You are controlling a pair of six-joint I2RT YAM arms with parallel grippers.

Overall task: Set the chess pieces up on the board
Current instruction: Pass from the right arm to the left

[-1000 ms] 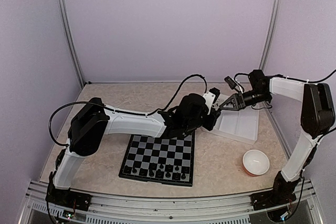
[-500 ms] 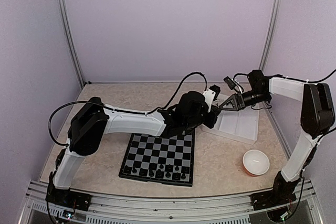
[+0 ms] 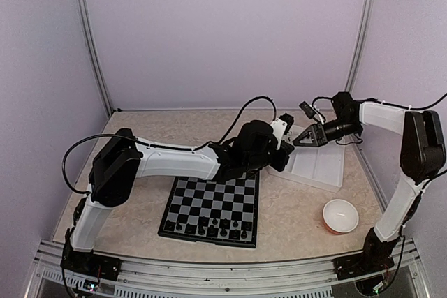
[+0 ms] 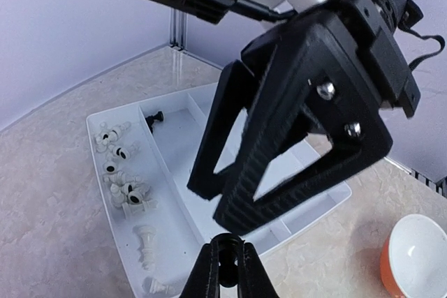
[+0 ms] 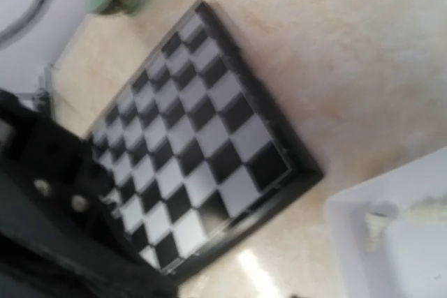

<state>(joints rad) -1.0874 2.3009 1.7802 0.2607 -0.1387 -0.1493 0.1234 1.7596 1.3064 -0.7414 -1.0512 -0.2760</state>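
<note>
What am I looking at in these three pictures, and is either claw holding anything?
Two robot arms, each ending in a two-finger gripper, share a table. One camera looks down from behind them; the others ride on each wrist. On the table lie a chessboard with black pieces along its near edge, a white compartment tray holding white pieces, and an orange bowl. The left gripper is shut on a small black chess piece; the right gripper, facing it, is open and empty.

links: white shells, left arm (image 3: pixel 174 165) and right arm (image 3: pixel 383 115)
joints: black housings
cable (image 3: pixel 244 106): black, loose
right gripper (image 4: pixel 216 204): black ribbed triangular frames, silver screws
</note>
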